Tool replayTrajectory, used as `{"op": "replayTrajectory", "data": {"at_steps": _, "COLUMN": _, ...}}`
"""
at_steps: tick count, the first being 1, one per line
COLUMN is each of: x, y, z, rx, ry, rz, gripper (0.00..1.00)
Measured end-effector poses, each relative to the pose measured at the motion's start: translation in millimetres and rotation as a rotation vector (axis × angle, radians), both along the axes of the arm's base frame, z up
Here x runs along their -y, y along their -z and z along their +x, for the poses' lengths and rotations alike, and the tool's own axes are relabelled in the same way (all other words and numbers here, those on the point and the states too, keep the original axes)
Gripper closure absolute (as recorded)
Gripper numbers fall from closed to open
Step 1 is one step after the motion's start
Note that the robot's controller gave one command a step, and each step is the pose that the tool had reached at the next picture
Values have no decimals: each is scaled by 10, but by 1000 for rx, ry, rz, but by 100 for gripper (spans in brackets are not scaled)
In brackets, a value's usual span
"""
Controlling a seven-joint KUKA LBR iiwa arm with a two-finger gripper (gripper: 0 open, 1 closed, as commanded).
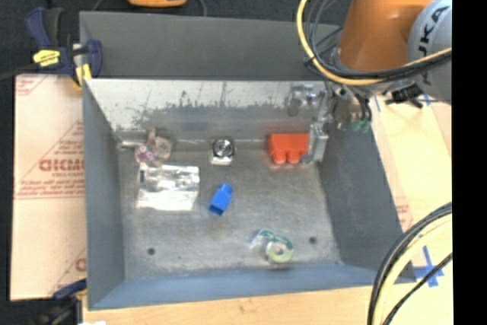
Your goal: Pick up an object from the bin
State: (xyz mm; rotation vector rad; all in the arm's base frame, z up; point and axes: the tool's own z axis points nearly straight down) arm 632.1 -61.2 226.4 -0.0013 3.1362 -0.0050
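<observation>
Orange block near back wall, pincer just beside it, opening unclear.

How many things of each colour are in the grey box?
Orange: 1, the block
Blue: 1, the small block
Greenish: 1, the ring
Pinkish: 1, the small piece
Silvery or clear: 2, the packet and the round metal piece
Total: 6

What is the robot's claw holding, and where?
Can't tell. The gripper sits beside the orange block near the bin's back wall, not clearly gripping it.
</observation>
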Motion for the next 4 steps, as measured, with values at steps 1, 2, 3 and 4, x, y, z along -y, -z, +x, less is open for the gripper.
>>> {"op": "replayTrajectory", "data": {"at_steps": 1, "x": -864, "y": 466, "z": -106, "rx": -6, "ry": 53, "rz": 7, "gripper": 0}}
{"op": "replayTrajectory", "data": {"at_steps": 2, "x": -925, "y": 1215, "z": -124, "rx": -7, "ry": -179, "rz": 2, "gripper": 0}}
{"op": "replayTrajectory", "data": {"at_steps": 3, "x": -969, "y": 1576, "z": -714, "rx": -8, "ry": -316, "rz": 1, "gripper": 0}}
{"op": "replayTrajectory", "data": {"at_steps": 4, "x": -962, "y": 1531, "z": -966, "rx": -6, "ry": -353, "rz": 0, "gripper": 0}}
